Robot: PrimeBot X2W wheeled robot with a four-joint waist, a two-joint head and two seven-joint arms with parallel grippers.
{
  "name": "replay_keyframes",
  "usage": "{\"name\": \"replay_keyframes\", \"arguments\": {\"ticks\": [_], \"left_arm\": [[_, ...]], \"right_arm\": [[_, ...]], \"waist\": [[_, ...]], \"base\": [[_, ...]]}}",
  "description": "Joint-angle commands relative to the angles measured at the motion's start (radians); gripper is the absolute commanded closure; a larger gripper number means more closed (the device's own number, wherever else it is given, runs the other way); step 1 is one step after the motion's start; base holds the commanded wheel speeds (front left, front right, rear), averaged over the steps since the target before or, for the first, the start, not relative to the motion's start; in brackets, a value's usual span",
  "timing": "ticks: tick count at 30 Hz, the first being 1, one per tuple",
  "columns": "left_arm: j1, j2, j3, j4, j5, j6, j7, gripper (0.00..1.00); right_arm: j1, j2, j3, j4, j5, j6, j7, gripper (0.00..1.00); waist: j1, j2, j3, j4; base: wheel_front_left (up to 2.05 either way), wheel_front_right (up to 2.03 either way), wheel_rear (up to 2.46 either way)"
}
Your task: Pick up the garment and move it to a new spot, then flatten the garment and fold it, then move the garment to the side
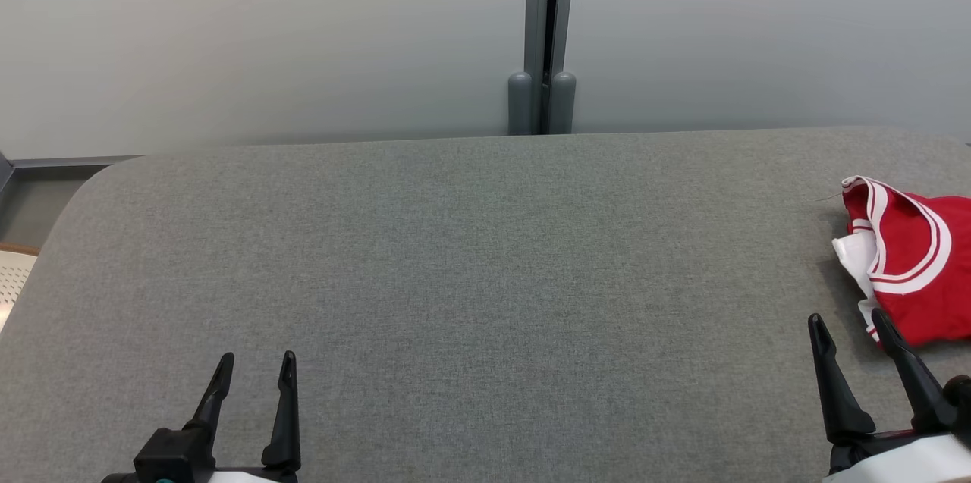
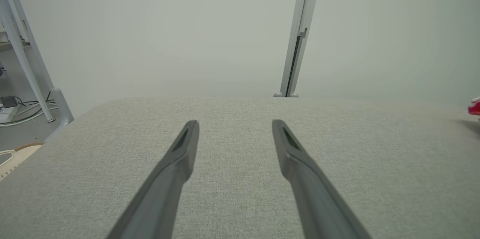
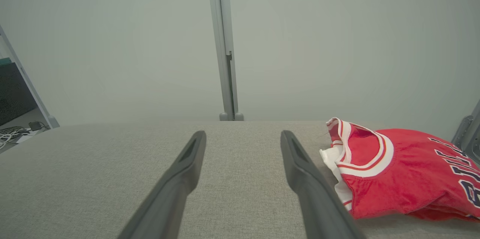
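The garment [image 1: 914,263] is a red jersey with white and red trim, lying folded in a loose bundle at the right edge of the grey table [image 1: 470,255]. In the right wrist view the garment [image 3: 405,173] shows dark lettering and lies just right of my right fingers. My right gripper [image 1: 848,324] stands open at the lower right, its tips just short of the jersey's near edge, holding nothing. My left gripper [image 1: 256,362] is open at the lower left, far from the jersey, with bare table between its fingers [image 2: 176,164]. A sliver of the garment [image 2: 474,108] shows at the far right.
A pale wall with a grey vertical post [image 1: 542,36] stands right behind the table's far edge. Off the table's left end are the floor, cables [image 2: 15,109] and a metal frame leg [image 2: 22,47]. A metal bracket [image 3: 467,134] sits beyond the jersey.
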Motion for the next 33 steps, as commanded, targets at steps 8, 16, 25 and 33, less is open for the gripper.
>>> {"name": "replay_keyframes", "arguments": {"ticks": [8, 16, 25, 33], "left_arm": [[-0.020, 0.011, -0.001, 0.007, -0.001, 0.012, -0.005, 0.00], [-0.021, 0.014, -0.003, 0.005, -0.005, 0.017, -0.007, 0.00], [0.007, -0.002, -0.005, 0.031, -0.021, 0.010, 0.002, 1.00], [-0.022, -0.015, 0.029, 0.042, -0.182, -0.017, 0.046, 1.00]], "right_arm": [[0.005, 0.001, 0.001, -0.001, 0.002, -0.002, -0.002, 0.00], [0.004, 0.001, 0.002, 0.001, 0.007, -0.002, -0.007, 0.00], [0.007, 0.014, 0.011, 0.031, 0.020, 0.000, -0.001, 1.00], [-0.028, 0.020, 0.003, 0.073, 0.193, 0.000, 0.005, 1.00]], "waist": [[0.0000, -0.0001, 0.002, 0.008], [0.0000, -0.0001, 0.003, 0.008], [0.0000, -0.0001, 0.005, 0.010], [0.0000, -0.0001, 0.006, 0.005]], "base": [[0.00, 0.00, 0.00], [0.00, 0.00, 0.00], [0.00, 0.00, 0.00], [0.00, 0.00, 0.00]]}}
